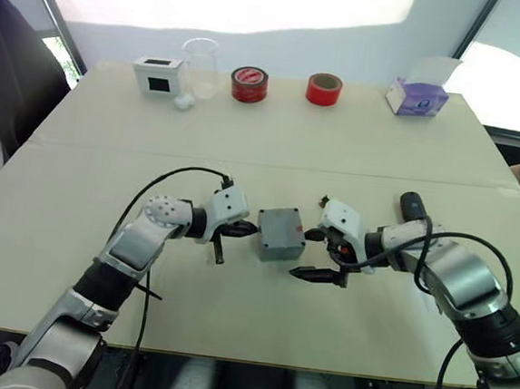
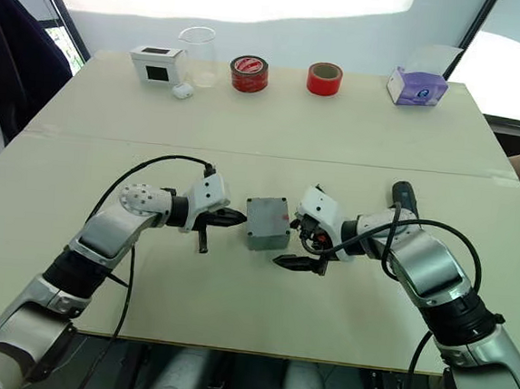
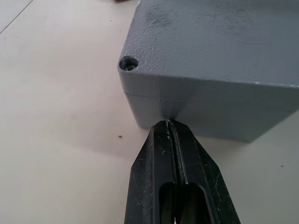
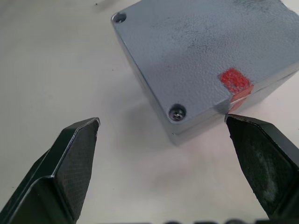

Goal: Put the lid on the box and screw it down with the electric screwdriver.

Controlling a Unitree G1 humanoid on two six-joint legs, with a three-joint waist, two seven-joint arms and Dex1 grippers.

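Flanking the box (image 1: 281, 234) on the surface (image 1: 274, 141), my two tools sit low at the near middle. My left tool (image 3: 169, 127) is closed, its tip touching the box's side wall just under the seam of the lid (image 4: 187, 51), which is already seated on top with a screw in one corner. My right tool (image 4: 163, 128) is open beside the red-marked corner. Behind my right arm lies the screwdriver (image 1: 411, 206). Farther back stand tape rolls (image 1: 250, 84).
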